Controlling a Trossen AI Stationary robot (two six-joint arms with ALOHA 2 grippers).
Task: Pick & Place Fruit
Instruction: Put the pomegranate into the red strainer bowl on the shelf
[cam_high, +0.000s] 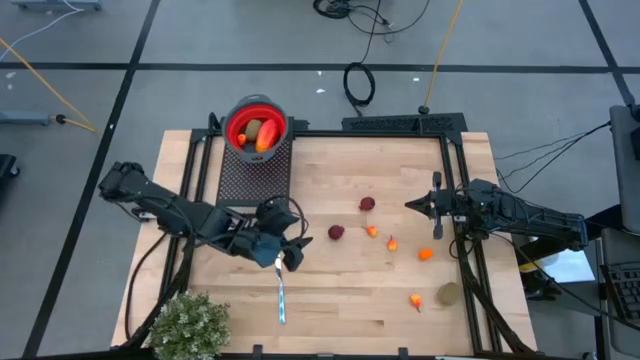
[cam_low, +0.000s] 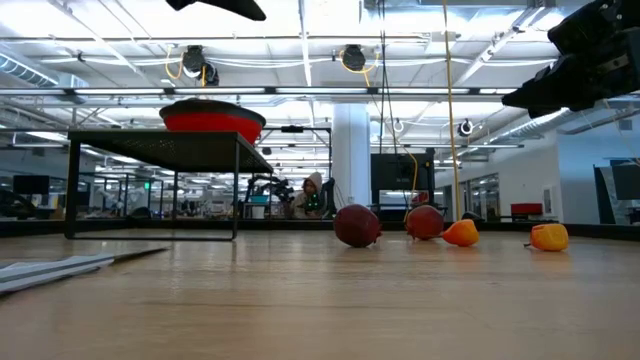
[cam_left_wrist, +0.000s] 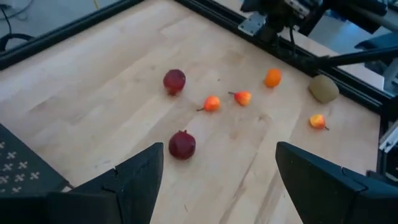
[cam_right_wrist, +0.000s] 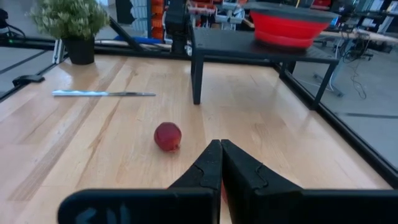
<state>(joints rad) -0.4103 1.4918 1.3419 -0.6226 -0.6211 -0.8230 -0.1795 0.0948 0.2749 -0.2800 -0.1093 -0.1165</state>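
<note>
Left claw (cam_high: 284, 243) hangs spread and empty above the table (cam_high: 330, 300), nearest dark red ball (cam_left_wrist: 182, 144) just ahead; right claw (cam_high: 415, 205) pressed together at the right edge. Ball looks light, rigid, apt to roll: pinch across its middle. Loose on table: two red balls, four small orange bits (cam_high: 391, 243), one kiwi (cam_high: 449, 293); three pieces already in the red bowl (cam_high: 240, 112).

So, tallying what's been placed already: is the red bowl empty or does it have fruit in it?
Not empty: the round red bowl on the black mesh stand holds a brown-green oval, an orange-red piece and a small orange one.
</note>
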